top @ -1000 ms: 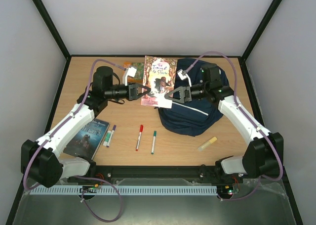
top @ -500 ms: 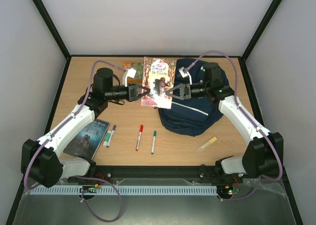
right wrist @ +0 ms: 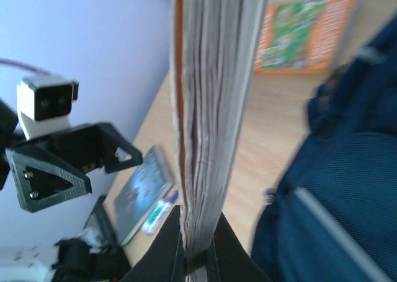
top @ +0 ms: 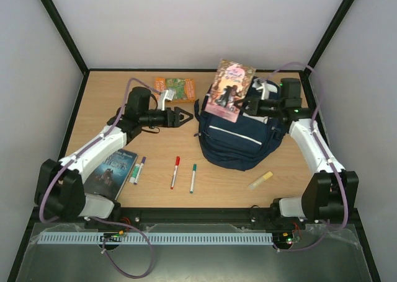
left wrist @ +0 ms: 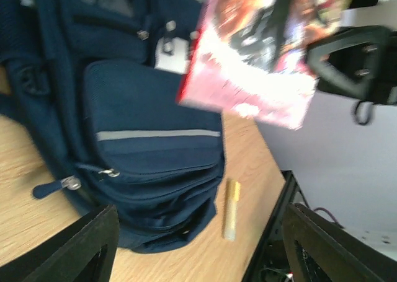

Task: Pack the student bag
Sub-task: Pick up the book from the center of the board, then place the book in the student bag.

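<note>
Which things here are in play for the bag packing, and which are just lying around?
In play: student bag, pink book, right gripper holding it.
Lying about: orange book, dark book, purple marker, red marker, green marker, yellow stick.

The right claw (top: 247, 104) has swung the pink paperback (top: 228, 88) away from the left claw (top: 185, 116), which has let go, and over the student bag (top: 239, 142) beneath it.
</note>
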You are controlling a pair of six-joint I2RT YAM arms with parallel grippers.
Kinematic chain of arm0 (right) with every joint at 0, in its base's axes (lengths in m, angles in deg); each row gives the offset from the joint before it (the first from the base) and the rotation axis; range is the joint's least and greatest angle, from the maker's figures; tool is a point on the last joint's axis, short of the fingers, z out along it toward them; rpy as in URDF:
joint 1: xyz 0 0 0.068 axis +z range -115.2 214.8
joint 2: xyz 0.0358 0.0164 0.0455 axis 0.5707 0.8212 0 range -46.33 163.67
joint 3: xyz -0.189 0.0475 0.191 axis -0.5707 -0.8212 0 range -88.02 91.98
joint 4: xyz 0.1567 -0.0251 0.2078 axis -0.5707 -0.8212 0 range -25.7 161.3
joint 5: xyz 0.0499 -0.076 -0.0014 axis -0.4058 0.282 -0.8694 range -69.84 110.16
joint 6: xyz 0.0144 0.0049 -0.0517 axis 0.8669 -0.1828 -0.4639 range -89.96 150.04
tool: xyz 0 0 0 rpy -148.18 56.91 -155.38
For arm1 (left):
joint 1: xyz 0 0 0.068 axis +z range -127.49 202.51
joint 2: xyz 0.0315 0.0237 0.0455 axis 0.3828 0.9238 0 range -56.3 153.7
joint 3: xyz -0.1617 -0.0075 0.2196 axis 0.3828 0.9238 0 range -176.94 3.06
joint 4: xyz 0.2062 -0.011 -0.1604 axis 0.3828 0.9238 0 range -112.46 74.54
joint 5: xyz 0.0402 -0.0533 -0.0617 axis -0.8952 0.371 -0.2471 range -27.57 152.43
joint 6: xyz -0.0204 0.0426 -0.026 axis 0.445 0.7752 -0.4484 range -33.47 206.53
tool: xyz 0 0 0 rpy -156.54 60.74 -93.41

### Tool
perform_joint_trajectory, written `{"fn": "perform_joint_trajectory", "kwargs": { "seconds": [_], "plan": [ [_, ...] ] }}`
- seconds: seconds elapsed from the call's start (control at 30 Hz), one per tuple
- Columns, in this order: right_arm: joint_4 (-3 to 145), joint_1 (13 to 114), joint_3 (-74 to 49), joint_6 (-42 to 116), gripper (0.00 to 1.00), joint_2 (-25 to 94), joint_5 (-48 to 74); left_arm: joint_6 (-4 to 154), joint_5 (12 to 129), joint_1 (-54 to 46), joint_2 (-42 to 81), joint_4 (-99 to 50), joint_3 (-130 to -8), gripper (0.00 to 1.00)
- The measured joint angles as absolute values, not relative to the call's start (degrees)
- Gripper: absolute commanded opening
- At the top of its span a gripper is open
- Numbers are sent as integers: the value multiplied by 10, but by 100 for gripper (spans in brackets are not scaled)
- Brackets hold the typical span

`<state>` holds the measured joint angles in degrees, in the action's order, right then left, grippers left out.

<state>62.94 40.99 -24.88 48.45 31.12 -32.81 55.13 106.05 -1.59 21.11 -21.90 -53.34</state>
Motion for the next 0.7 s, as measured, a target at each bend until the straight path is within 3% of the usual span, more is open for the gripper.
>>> {"fn": "perform_joint_trajectory", "kwargs": {
  "seconds": [0.43, 0.7],
  "plan": [
    [424, 119, -238, 293, 1, 235, -250, 559, 987, -44, 372, -165, -567, 62],
    [321, 43, -248, 182, 1, 184, -186, 663, 904, -201, 428, -92, -700, 51]
  ]
}}
